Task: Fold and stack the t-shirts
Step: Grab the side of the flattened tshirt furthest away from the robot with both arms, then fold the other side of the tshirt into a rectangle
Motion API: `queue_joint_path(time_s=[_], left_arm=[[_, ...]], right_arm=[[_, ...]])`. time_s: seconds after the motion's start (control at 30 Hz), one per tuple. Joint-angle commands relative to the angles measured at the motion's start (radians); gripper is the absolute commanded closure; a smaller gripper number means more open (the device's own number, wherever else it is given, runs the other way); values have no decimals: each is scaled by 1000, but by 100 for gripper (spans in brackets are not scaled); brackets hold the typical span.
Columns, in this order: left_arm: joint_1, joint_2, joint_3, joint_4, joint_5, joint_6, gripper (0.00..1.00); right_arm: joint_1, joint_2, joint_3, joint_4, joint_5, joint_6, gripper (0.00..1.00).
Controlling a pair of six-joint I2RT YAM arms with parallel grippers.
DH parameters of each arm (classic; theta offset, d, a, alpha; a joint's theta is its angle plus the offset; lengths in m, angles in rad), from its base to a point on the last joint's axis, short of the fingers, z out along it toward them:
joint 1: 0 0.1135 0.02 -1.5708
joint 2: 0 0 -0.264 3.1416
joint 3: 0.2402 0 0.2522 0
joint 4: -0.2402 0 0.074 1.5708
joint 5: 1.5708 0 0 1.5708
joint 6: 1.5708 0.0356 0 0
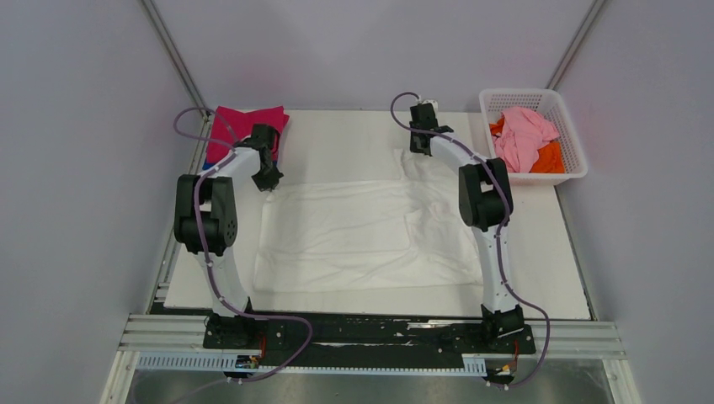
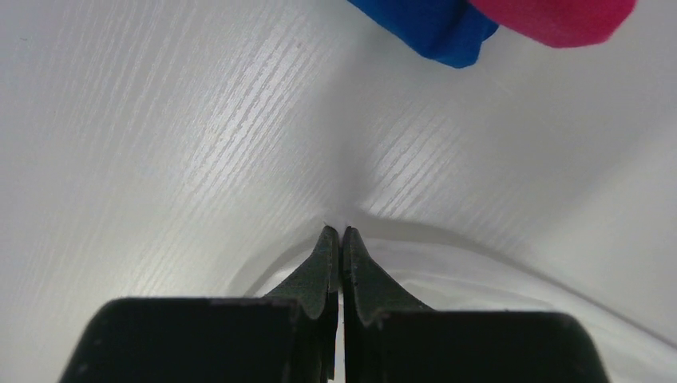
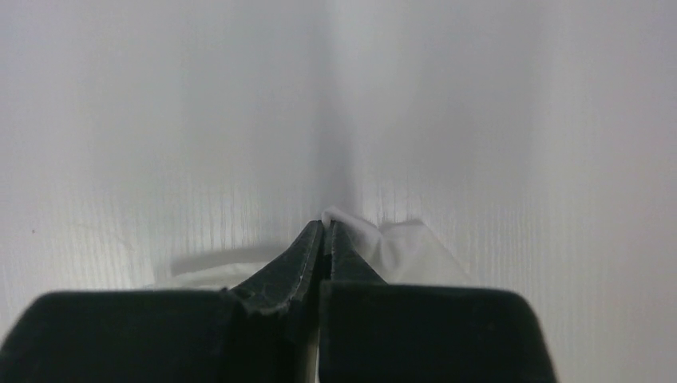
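At the centre of the tabletop (image 1: pixel 539 278) the white t-shirt (image 1: pixel 354 236) lies spread out flat, with both arms reaching to its far edge.

Tools: the left tool (image 2: pixel 336 231) is fully closed at the far left corner of the garment. Cloth puckers up to its tips, so it appears to have the hem pinched, though white on white makes this hard to confirm. The right tool (image 3: pixel 326 226) is likewise closed, with a small tuft of white fabric showing between its tips at the far right corner.

Judgement: holding both far corners at once suits drawing that edge toward the near side for a first fold.

Condition of garment: soft, creased across the middle and rumpled toward the right. No print is visible from above.

Other stock: a folded magenta t-shirt (image 1: pixel 240 126) rests on a blue t-shirt (image 2: pixel 435 28) at the far left corner. A pale pink t-shirt (image 1: pixel 522 135) and an orange t-shirt (image 1: pixel 549 158) lie unfolded in the basket (image 1: pixel 575 160) at the far right.
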State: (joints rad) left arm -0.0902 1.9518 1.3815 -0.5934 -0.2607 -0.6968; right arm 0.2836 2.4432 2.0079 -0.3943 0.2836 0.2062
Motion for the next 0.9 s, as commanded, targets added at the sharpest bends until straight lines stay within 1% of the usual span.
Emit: queue_joint_path(time_s=[0.0,0.13,0.37,0.6,0.87], left_arm=[[-2,-110,-19,36,31,29,100],[-2,-167,-83,78,66,46,100],[-8,-259,-185,125,106,52,100],[-20,-371,-286,126,98,19,100],[-32,-529,-404,102,41,-25,100]], right_arm=[[19,-150,-117,53,-59,-27,100],[34,-276,-248,101,-52,-29,100],[80,-524,-464,110,15,-30,100],[139,-747,-673,98,109,-41,100],[178,-979,-838,21,173,2,100]])
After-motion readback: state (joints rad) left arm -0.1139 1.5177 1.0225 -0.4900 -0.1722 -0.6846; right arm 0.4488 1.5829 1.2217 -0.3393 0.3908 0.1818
